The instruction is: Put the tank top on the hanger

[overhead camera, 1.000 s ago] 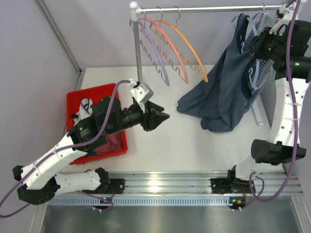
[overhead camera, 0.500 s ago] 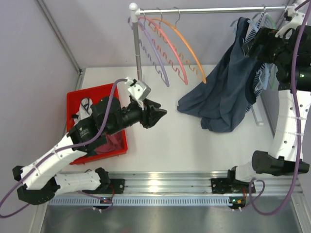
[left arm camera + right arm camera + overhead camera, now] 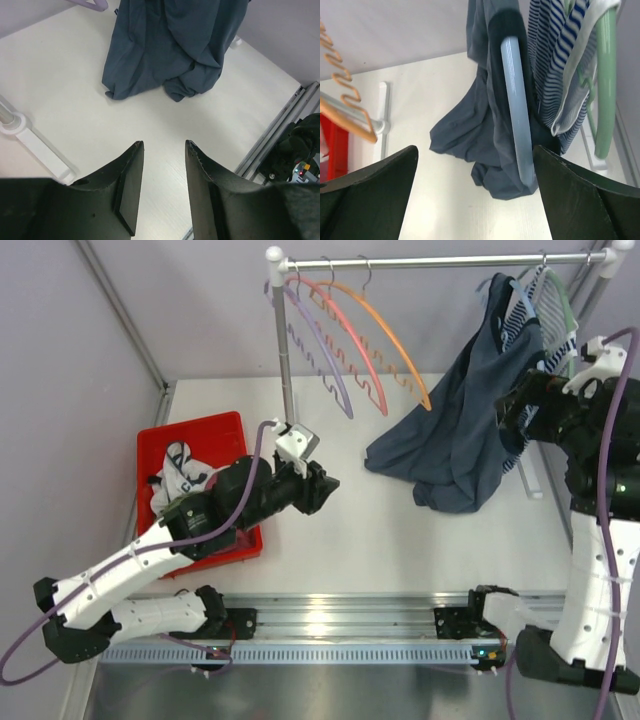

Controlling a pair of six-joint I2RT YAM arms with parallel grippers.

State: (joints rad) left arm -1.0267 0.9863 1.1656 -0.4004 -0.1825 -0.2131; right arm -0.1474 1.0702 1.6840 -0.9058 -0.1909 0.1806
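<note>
Rail (image 3: 430, 258): tank top (image 3: 480, 130) on hanger (image 3: 512, 100) ahead of R jaws, apart; L jaws apart.

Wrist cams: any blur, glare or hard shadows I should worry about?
Left wrist: even light, tank top sharp, left fingers dark with little detail. Right wrist: right fingers soft and near-black, hanger shows a pale sheen, not clipped. Top external: glare patch on the rail.

Overhead view from behind, two close wrist views, the tank top (image 3: 450, 445) common to all.
</note>
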